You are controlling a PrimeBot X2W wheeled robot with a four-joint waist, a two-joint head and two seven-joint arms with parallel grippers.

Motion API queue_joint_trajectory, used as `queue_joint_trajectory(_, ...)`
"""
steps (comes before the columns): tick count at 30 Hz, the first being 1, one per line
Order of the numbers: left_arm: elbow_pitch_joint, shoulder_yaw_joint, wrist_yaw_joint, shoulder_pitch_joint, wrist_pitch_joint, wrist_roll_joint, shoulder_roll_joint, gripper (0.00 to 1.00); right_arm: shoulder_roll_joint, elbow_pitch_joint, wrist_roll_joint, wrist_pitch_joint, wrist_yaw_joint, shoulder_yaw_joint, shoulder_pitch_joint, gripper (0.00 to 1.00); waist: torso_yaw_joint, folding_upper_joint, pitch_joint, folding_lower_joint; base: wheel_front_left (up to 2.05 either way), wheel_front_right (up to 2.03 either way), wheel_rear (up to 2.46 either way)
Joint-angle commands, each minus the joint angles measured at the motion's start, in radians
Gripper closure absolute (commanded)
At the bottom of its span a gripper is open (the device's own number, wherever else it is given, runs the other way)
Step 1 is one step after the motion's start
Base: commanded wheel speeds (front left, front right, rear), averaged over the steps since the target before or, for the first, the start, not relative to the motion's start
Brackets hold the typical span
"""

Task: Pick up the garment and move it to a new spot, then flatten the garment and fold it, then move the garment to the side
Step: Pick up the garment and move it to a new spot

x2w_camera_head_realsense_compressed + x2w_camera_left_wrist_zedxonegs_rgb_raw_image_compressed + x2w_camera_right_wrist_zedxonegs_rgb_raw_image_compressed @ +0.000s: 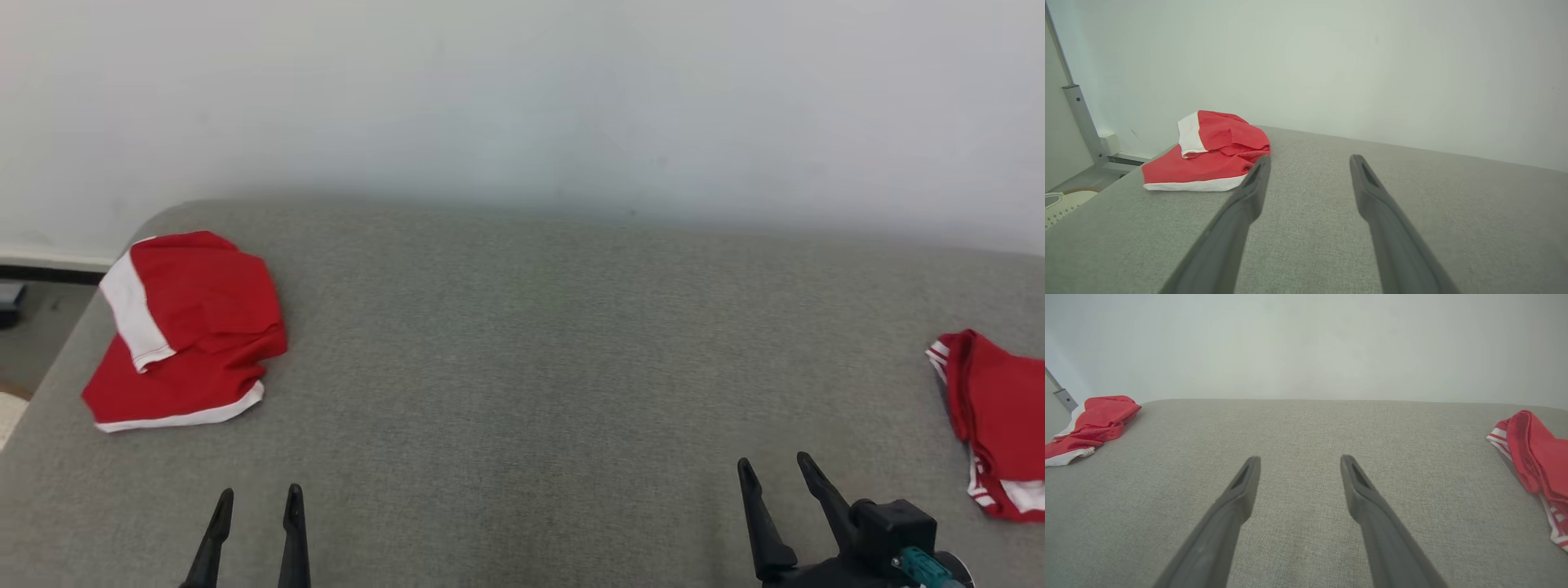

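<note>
Across the wide grey woven-fabric cushioned surface (531, 343), backed by a plain pale wall (522, 98), two garments lie well apart. Far left corner: a red cloth garment with broad white bands (192, 327), in a compact, roughly doubled-over heap with one banded edge turned back over the top. Right edge: a red cloth garment with thin white stripes (996, 408), bunched into ridges and partly cut off by the head view. The left gripper (260, 490) hangs over the near edge with its two long dark fingers spread wide and nothing between them, pointing toward the wall. The banded garment sits ahead and to its left, untouched. The right gripper (774, 459) is likewise spread and empty, and the striped garment lies off to its right, clear of the fingertips. The middle of the surface is bare, which I take to be the working area for flattening and folding. I cannot tell for certain which garment is the task's. The striped one looks the more crumpled and lies on the right arm's side, while the banded one looks parked aside. No grasp is begun. The wide jaws suit a descent onto loose cloth.
</note>
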Motion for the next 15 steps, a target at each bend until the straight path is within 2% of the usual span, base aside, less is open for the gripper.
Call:
queue_joint_trajectory(1, -0.003, 0.001, 0.003, 0.023, -0.002, -0.002, 0.0, 0.0, 0.0, 0.001, 0.009, -0.001, -0.002, 0.006, 0.012, 0.0, 0.102, 0.0, -0.001, 0.0, 0.0, 0.0, 0.0)
queue_joint_trajectory(11, 0.004, 0.02, 0.005, 0.043, -0.002, -0.001, 0.0, 0.0, 0.0, 0.003, 0.019, 0.005, -0.002, 0.05, 0.016, 0.0, 0.319, 0.0, -0.007, 0.0, 0.0, 0.0, 0.0)
queue_joint_trajectory(15, -0.006, 0.041, 0.003, 0.054, -0.002, -0.007, 0.0, 0.0, 0.0, 0.002, 0.016, 0.014, -0.002, 0.085, -0.003, 0.0, 0.368, 0.0, 0.002, 0.0, 0.0, 0.0, 0.0)
